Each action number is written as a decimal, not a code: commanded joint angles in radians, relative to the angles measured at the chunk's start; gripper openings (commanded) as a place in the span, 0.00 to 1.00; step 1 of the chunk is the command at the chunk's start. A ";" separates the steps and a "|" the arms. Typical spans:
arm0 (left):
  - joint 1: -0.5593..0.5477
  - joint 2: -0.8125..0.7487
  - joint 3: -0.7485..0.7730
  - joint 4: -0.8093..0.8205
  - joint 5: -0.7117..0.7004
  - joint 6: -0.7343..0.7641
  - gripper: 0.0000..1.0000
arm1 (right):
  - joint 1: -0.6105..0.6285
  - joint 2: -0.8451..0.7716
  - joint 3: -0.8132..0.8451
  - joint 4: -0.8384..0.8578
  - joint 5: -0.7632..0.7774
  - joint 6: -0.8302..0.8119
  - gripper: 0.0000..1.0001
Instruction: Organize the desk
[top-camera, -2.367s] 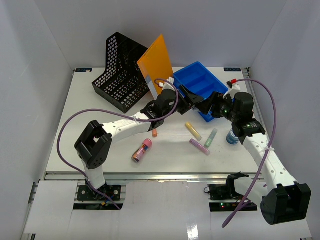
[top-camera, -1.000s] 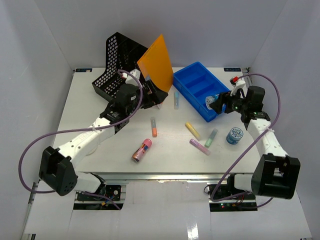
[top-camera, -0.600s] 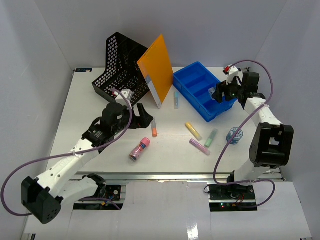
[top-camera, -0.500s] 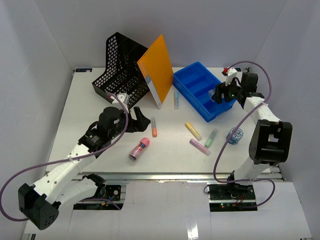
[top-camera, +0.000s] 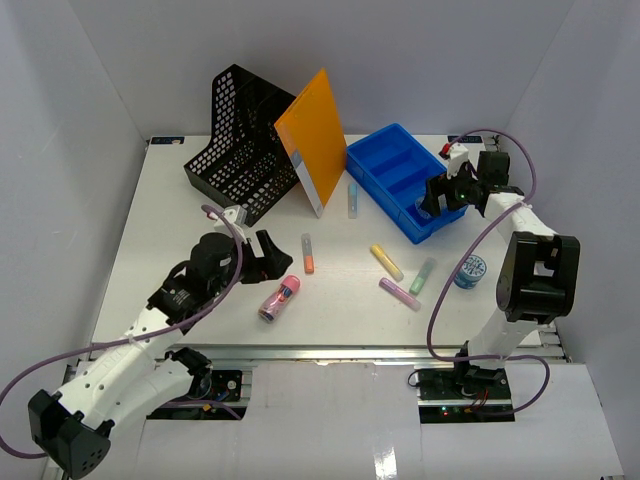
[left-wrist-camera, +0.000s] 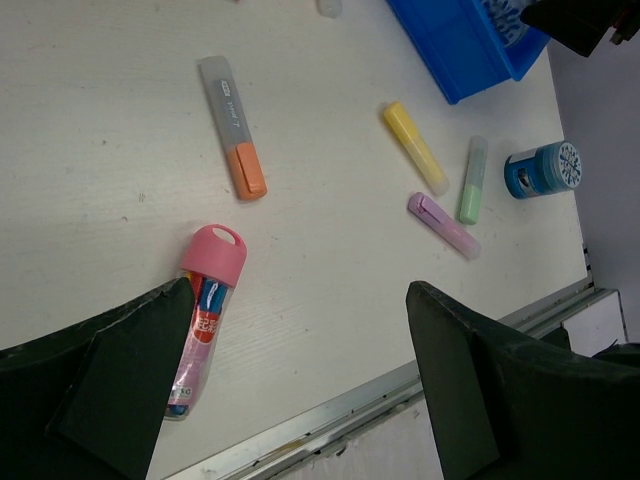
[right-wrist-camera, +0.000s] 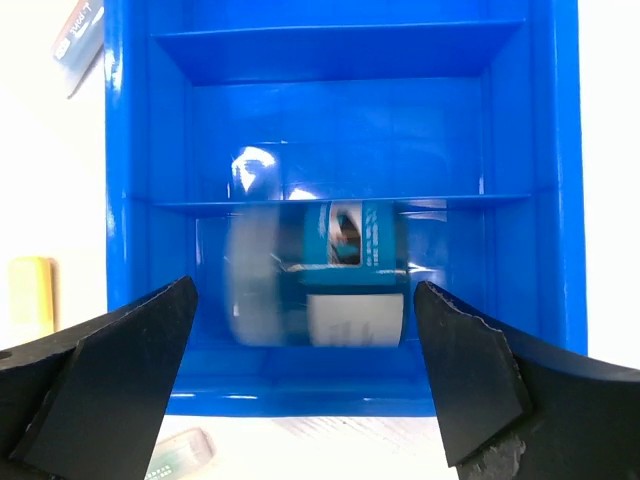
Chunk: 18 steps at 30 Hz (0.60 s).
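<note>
My right gripper (top-camera: 436, 198) hangs open over the near compartment of the blue tray (top-camera: 398, 172). A blurred clear container with a blue label (right-wrist-camera: 315, 290) lies in that compartment between the spread fingers, which stand apart from it. My left gripper (top-camera: 266, 256) is open and empty well above the white desk (top-camera: 170, 215), near its front rail. A pink-capped tube (left-wrist-camera: 205, 310) lies by its left finger (left-wrist-camera: 110, 380). Orange (left-wrist-camera: 233, 125), yellow (left-wrist-camera: 415, 147), green (left-wrist-camera: 472, 180) and purple (left-wrist-camera: 443, 224) highlighters lie loose on the desk.
A black mesh file holder (top-camera: 240, 140) stands at the back left with an orange folder (top-camera: 315, 135) leaning beside it. A blue round container (top-camera: 468, 270) stands right of the highlighters. A pale blue marker (top-camera: 352, 200) lies beside the tray.
My right gripper carried the container over the tray's near compartment and opened, letting it go. My left arm drew back from the folder toward the front left, near the pink tube.
</note>
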 joint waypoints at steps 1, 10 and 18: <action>0.007 -0.019 -0.032 -0.024 -0.009 -0.068 0.98 | -0.002 -0.096 0.035 -0.016 -0.037 -0.026 0.90; 0.005 0.012 -0.026 0.006 0.068 -0.058 0.98 | -0.020 -0.339 -0.017 -0.300 -0.321 -0.192 0.90; 0.006 0.065 -0.126 0.160 0.194 -0.053 0.98 | -0.024 -0.560 -0.188 -0.510 -0.097 -0.362 0.90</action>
